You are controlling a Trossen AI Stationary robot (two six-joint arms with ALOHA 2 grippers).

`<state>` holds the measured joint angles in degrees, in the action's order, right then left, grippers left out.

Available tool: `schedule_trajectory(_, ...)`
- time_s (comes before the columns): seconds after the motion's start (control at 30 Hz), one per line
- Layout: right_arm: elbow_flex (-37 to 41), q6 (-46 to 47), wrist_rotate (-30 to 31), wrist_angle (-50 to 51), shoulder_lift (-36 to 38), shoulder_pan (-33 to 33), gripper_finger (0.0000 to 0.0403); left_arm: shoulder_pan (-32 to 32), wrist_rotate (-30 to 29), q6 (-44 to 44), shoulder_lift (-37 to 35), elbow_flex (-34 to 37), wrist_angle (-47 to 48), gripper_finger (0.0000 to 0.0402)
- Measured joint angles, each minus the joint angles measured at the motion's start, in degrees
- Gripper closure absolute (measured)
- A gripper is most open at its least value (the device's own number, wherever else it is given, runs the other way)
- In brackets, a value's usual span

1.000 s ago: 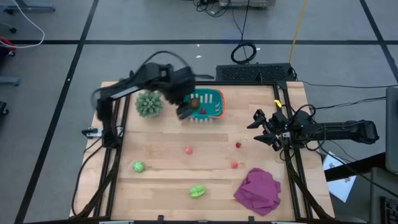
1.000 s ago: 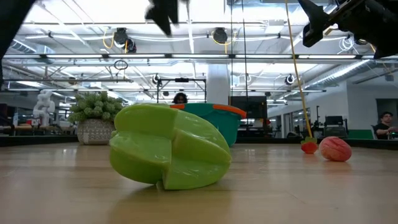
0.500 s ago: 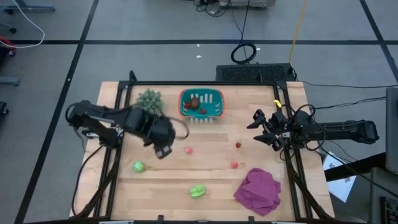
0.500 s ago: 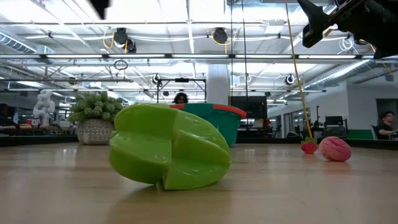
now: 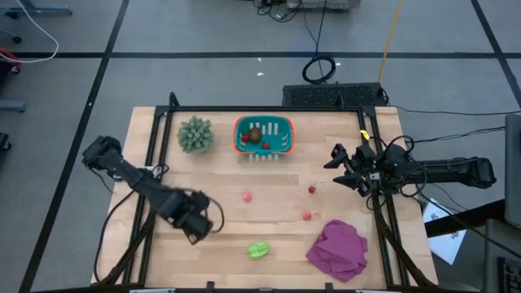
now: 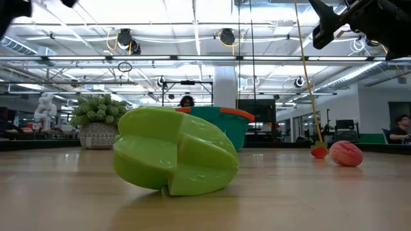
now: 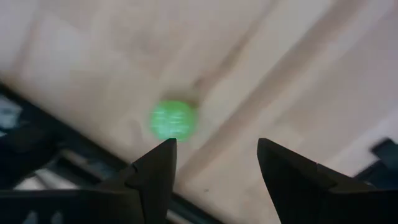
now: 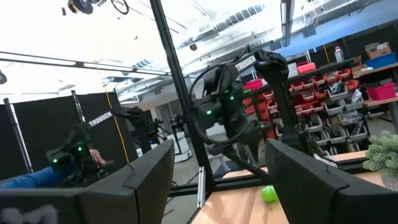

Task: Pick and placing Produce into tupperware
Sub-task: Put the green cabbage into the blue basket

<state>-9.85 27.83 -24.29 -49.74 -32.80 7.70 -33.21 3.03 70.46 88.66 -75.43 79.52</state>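
My left gripper (image 5: 194, 228) hovers open near the table's near-left part, over a small round green produce piece (image 7: 172, 120) that lies on the wood just ahead of its fingers; the arm hides that piece in the high view. The teal tupperware (image 5: 284, 135) stands at the far middle and holds a brown oval (image 5: 256, 133) and two tiny red pieces. Three red pieces (image 5: 247, 196) (image 5: 312, 190) (image 5: 307, 216) and a ridged light-green piece (image 5: 258, 250) lie on the table. My right gripper (image 5: 335, 167) waits open above the right edge.
A spiky grey-green plant (image 5: 195, 134) stands left of the tub. A magenta cloth (image 5: 338, 248) lies crumpled at the near right. Black frame rails run along the table's left and right edges. People show in the room beyond the table.
My left gripper has swung from over the tupperware toward the table's near-left part and come down over the round green piece, which it now covers in the high view. The produce, the tub and the right arm have kept still.
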Motion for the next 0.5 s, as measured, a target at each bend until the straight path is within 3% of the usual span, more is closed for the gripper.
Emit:
schedule_trajectory(0.33,0.00,0.02,0.07,-3.16,0.00,0.00,0.0161,-11.66,-0.20,11.30,-2.17,6.23,-3.44,0.0172)
schedule_trajectory(0.5,0.00,0.22,0.09,-4.49,0.00,0.00,0.0161,-13.10,-4.99,14.24,-8.41,12.73,-6.68,0.0172)
